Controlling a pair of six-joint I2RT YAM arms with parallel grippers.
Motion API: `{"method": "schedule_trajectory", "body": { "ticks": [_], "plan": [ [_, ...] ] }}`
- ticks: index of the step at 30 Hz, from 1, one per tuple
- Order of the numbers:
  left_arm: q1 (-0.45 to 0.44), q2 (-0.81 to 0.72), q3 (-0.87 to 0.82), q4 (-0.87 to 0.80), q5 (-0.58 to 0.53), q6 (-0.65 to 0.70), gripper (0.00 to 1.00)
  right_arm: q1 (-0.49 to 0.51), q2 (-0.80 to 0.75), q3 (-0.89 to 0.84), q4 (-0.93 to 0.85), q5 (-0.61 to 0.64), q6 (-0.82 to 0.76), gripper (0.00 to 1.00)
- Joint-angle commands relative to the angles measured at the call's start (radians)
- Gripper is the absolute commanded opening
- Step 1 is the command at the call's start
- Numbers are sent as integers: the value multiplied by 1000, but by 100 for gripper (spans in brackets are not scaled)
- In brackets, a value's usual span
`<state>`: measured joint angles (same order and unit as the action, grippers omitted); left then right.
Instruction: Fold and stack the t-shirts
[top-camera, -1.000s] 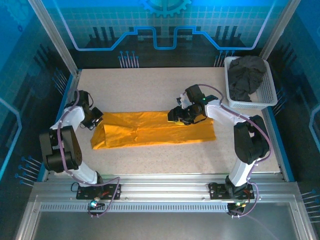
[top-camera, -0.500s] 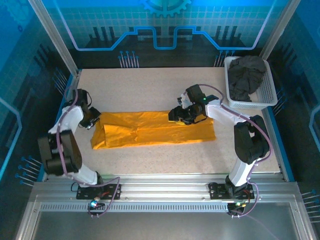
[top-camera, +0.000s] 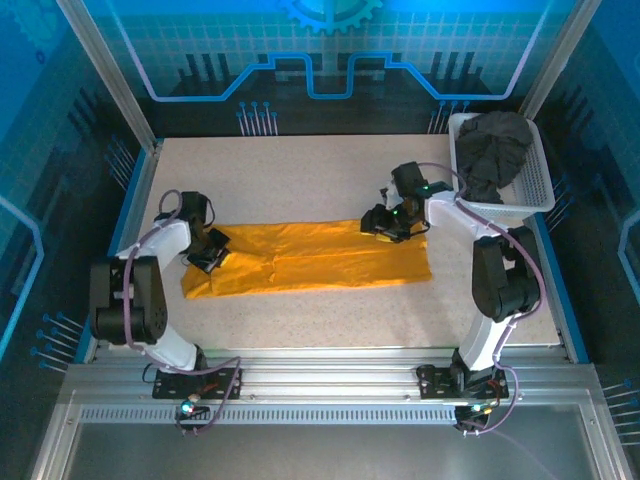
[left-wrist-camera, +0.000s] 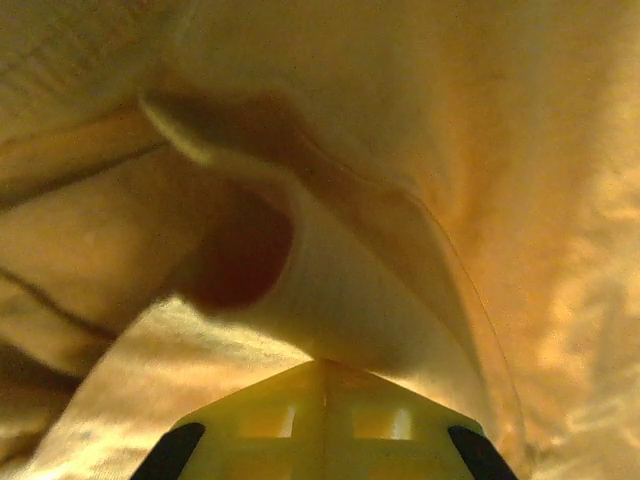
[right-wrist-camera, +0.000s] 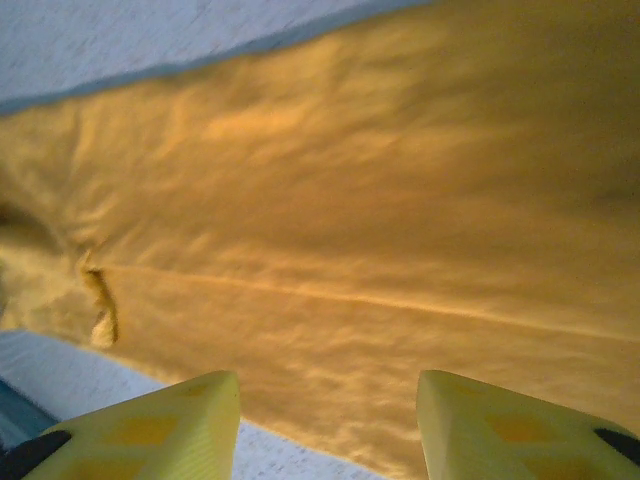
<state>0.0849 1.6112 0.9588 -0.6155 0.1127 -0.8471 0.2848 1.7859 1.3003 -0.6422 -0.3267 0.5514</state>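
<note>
**My grippers at either end of a folded orange-yellow shirt**

From the overhead camera, the orange-yellow t-shirt (top-camera: 310, 262) lies across the middle of the pale speckled table (top-camera: 300, 170). It is folded into a long flat band running left to right. A lengthwise fold edge shows along it. Its right end is square, and its left end is slanted and slightly rumpled.

My left gripper (top-camera: 208, 255) sits on that left end. In the left wrist camera its jaws are pressed together on a raised ridge of the orange cloth, which curls up and away from the tips (left-wrist-camera: 322, 372).

My right gripper (top-camera: 385, 225) is over the far edge of the band, towards its right end. In the right wrist camera its two yellow fingers (right-wrist-camera: 150, 425) stand spread apart, with smooth, faintly wrinkled cloth showing between them.

The charcoal t-shirt (top-camera: 492, 150) is heaped unfolded in the white mesh basket (top-camera: 535, 195) at the table's far right corner.
</note>
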Motion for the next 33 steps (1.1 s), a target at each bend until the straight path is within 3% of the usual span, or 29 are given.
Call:
{"method": "schedule_trajectory", "body": {
  "ticks": [1,13,20,27,33],
  "plan": [
    [25,75,71,-3,-4,22,1,-34,46,71,-111,96,-45,49],
    [71,411,340,-69,-40,163,0,-62,355,383,-438,415,-159,45],
    [69,523,496,-64,-22,132,2,3,457,433,-597,553,-151,42],
    [-15,738,798,75,116,55,9,128,297,153,-568,484,-9,43],
    [-143,1047,1230,227,244,-102,10,288,220,7,-476,309,155,43]
  ]
}}
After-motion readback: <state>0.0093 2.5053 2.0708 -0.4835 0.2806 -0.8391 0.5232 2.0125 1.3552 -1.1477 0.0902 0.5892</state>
